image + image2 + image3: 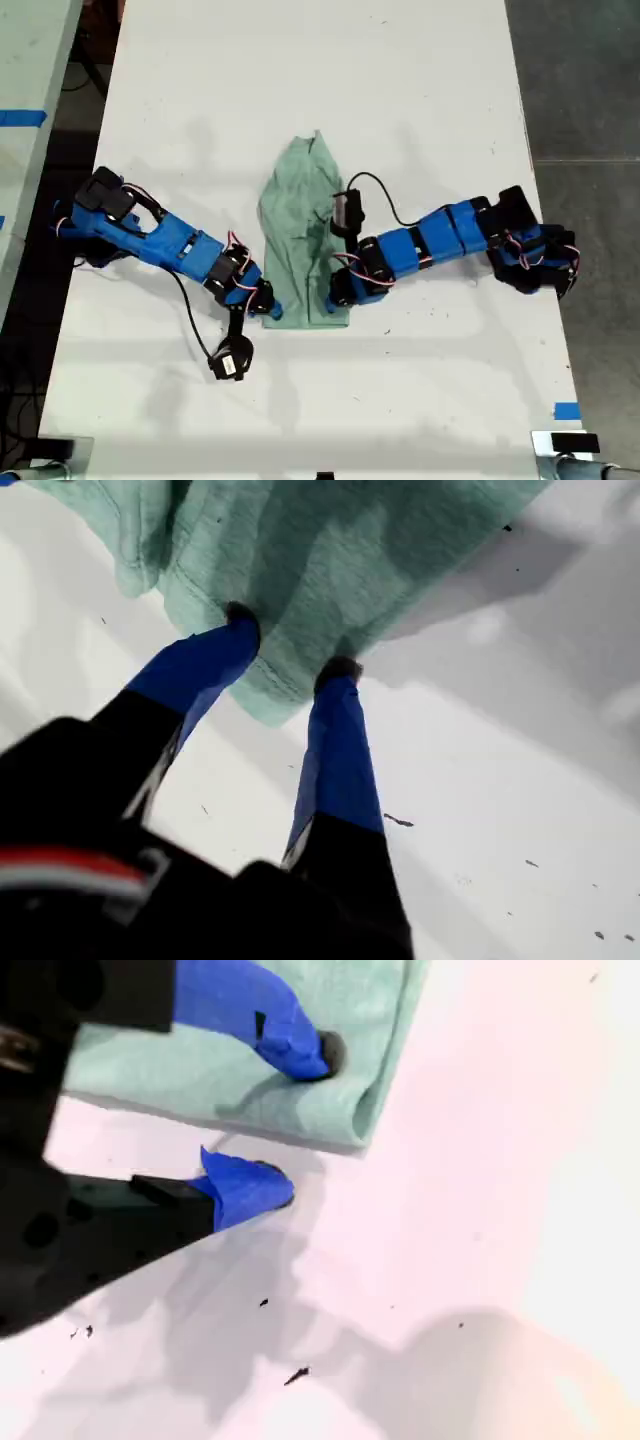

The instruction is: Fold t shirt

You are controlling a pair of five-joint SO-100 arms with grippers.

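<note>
Claw-wise, my second gripper [298, 1122] straddles the t shirt [300, 220] edge part open, my first gripper [290, 642] maybe pinches the hem; the shirt ahead of them is folded narrow, cross-fold not yet done.

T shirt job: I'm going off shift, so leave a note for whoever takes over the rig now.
My first hand: open, both tips at the hem of the shirt, nothing gripped.
My second hand: open, one finger on the shirt, the other on the table.
Shirt: mid-table in the exterior view, a narrow strip between the arms.
Done: seemingly the lengthwise folds.
Left: probably grip the end by the hands and fold it across.
</note>
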